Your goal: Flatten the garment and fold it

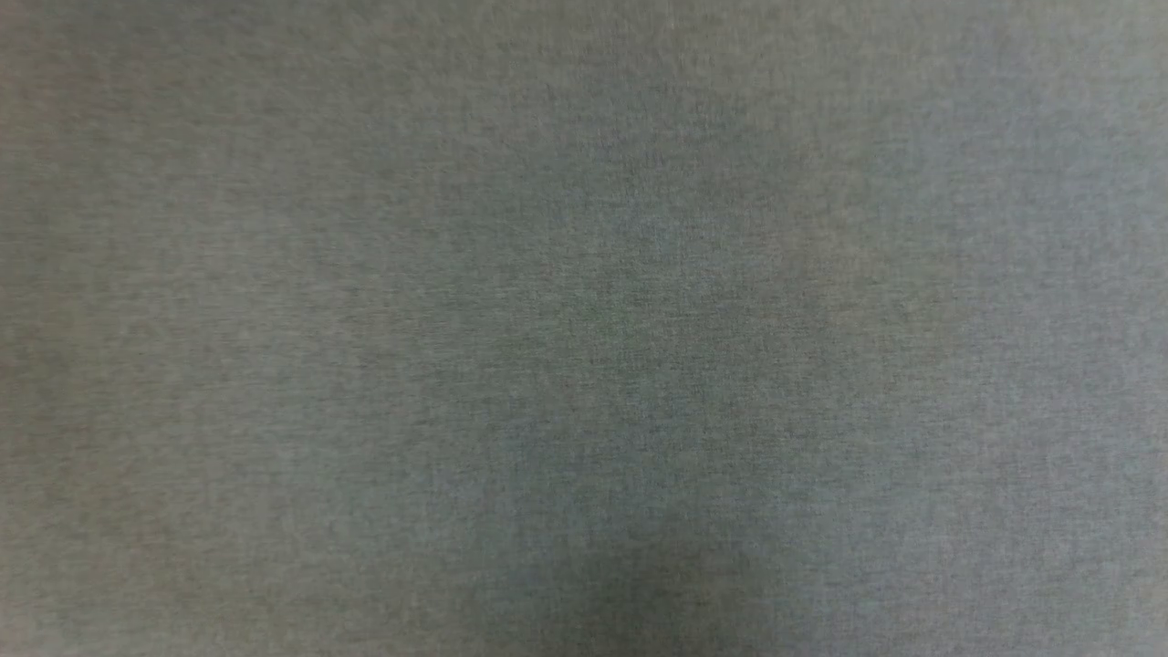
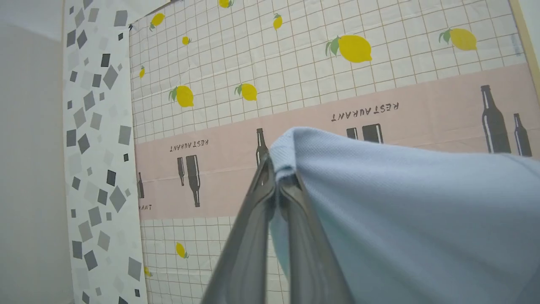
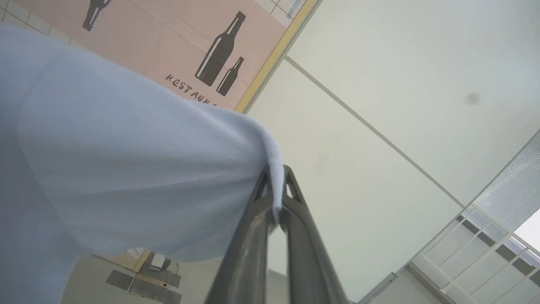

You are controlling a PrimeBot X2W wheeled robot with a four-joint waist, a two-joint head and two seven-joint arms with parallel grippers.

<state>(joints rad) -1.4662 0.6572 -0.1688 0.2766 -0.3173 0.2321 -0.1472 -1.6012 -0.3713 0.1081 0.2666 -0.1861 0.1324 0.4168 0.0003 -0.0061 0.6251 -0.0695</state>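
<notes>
The left gripper (image 2: 278,175) and right gripper (image 3: 276,177) each pinch the shirt (image 2: 400,211). It is best to hold them level and pull apart evenly, so it hangs flat.

left end effector (image 2: 276,179): clamped | right end effector (image 3: 276,181): clamped

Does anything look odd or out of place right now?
Yes: the garment hangs close in front of the head camera, hiding the work surface. The left gripper and right gripper each pinch an edge, holding it up. No damage shows.
</notes>
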